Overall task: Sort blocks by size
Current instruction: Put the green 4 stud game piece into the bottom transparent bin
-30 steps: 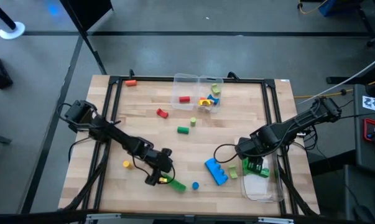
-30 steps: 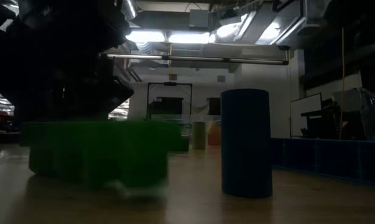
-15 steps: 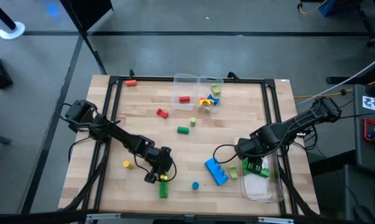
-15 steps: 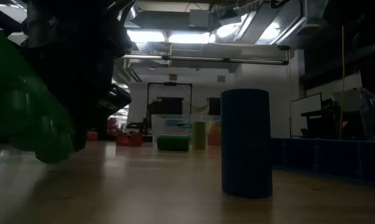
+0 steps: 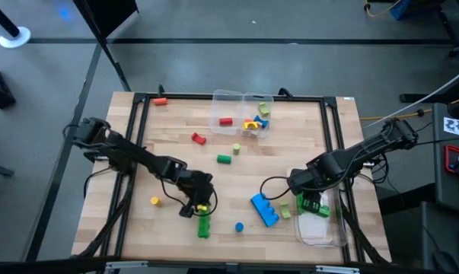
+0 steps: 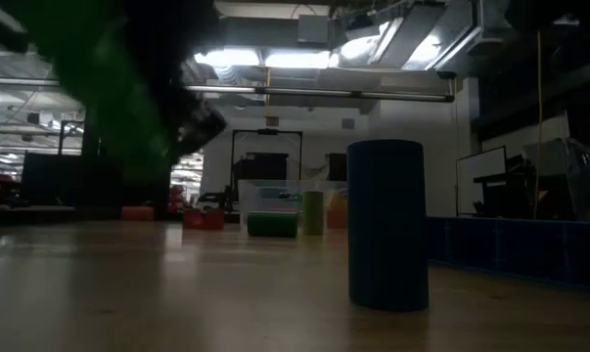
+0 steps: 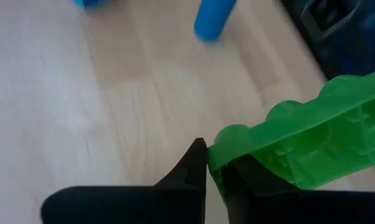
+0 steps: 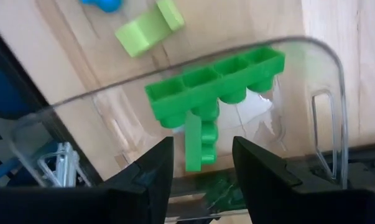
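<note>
My left gripper [image 5: 200,210] is near the table's front middle, shut on a long green studded brick [image 5: 204,226]. In the low view the brick [image 6: 109,88] hangs above the wood. My right gripper [image 8: 203,171] stands open above the clear container [image 5: 320,228] at the right, holding nothing. A green brick [image 8: 215,84] lies in that container on its floor. On the table lie a blue brick [image 5: 264,210], a small blue cylinder [image 5: 238,226], a lime block [image 8: 147,28] and a yellow cylinder [image 5: 154,201]. My left gripper pinches one end of the green brick [image 7: 227,146] between its two fingers [image 7: 196,165]. The fingers slant downward from the table's left side. The brick is lifted clear of the table and tilted, its long free part [image 7: 311,137] reaching out beyond the fingertips with the hollow underside showing.
A second clear container [image 5: 240,114] at the far middle holds a red block [image 5: 226,120] and several small coloured blocks. Loose on the wood lie a red block [image 5: 199,138], a green cylinder [image 5: 224,159], a lime block [image 5: 236,148] and a red piece [image 5: 160,100] on the far frame.
My left gripper has taken hold of the green brick's end and risen, moving a little toward the table's middle. The brick, which lay slantwise on the wood, has swung about with its free end toward the near edge and is lifted clear.
</note>
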Robot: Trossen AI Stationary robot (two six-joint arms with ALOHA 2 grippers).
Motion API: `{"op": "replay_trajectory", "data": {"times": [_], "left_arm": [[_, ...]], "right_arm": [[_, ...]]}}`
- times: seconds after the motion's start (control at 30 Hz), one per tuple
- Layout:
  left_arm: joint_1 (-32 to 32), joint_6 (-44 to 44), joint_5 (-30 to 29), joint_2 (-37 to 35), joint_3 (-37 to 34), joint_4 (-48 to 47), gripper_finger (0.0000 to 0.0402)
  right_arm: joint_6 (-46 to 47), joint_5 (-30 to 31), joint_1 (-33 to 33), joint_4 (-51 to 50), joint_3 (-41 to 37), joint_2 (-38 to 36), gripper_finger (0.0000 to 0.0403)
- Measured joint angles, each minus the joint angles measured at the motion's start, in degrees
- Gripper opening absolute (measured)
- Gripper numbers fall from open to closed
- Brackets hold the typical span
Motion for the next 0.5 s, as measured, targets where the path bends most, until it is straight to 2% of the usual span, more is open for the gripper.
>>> {"op": "replay_trajectory", "data": {"times": [0.17, 0.27, 0.4, 0.5], "left_arm": [[3.00, 4.91, -0.07, -3.34, 0.00, 6.45, 0.0012], [5.08, 8.06, -3.10, -3.16, 0.04, 13.41, 0.0012], [7.90, 11.87, -10.84, -2.55, 0.04, 19.17, 0.0014], [9.67, 13.53, -20.13, -2.60, 0.07, 20.58, 0.0016]], "right_arm": [[-3.05, 5.35, 0.00, 0.04, 4.85, 0.00, 0.0166], [-4.23, 11.41, 0.02, 0.73, 7.89, -0.03, 0.0166], [-4.45, 19.48, 0.02, 6.08, 10.43, -0.07, 0.0166], [-4.53, 21.93, 0.00, 12.38, 10.63, -0.04, 0.0166]]}}
